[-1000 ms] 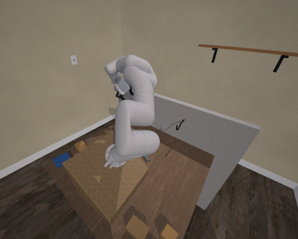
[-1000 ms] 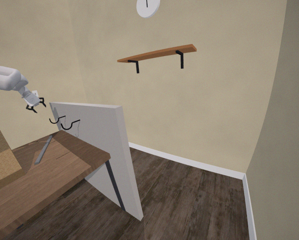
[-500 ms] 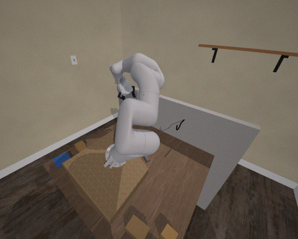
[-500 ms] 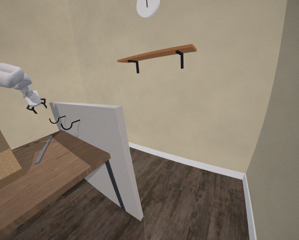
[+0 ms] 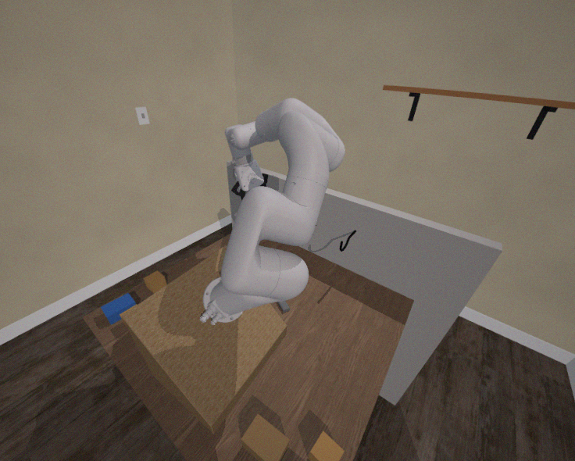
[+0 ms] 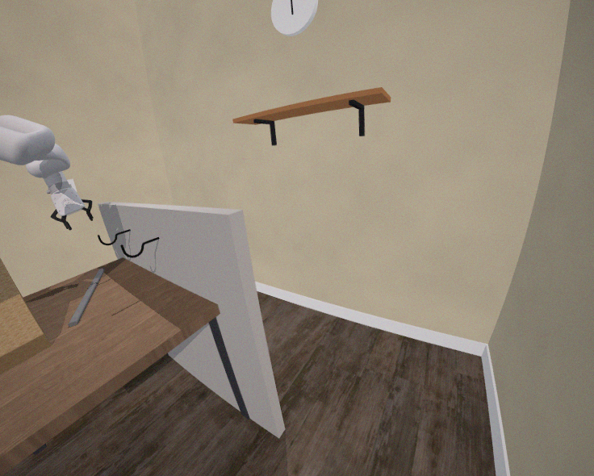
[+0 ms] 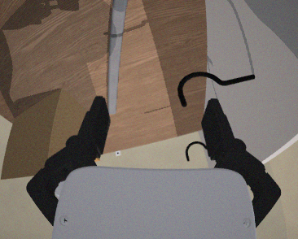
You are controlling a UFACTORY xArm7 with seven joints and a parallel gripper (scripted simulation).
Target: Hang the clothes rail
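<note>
The grey clothes rail [image 6: 85, 298] [image 7: 116, 41] lies flat on the wooden table [image 6: 128, 327] [image 5: 336, 345] in front of the white wall panel [image 6: 198, 257] [image 5: 408, 273]. One end shows in the top view [image 5: 284, 306] behind the arm. Two black hooks stick out of the panel: the far hook [image 6: 106, 243] [image 7: 195, 145] and the near hook [image 6: 129, 256] [image 7: 203, 75] [image 5: 347, 241]. My gripper [image 6: 78, 221] [image 7: 156, 109] [image 5: 249, 186] is open and empty. It hangs in the air near the panel's top far corner, well above the rail and a little above the hooks.
The arm's base stands on a raised wooden block [image 5: 201, 350] on the table. A blue block [image 5: 117, 307] and tan cubes [image 5: 263, 439] lie at the table's edges. A wall shelf [image 5: 480, 94] [image 6: 312, 106] and a clock [image 6: 294, 14] are on the room wall.
</note>
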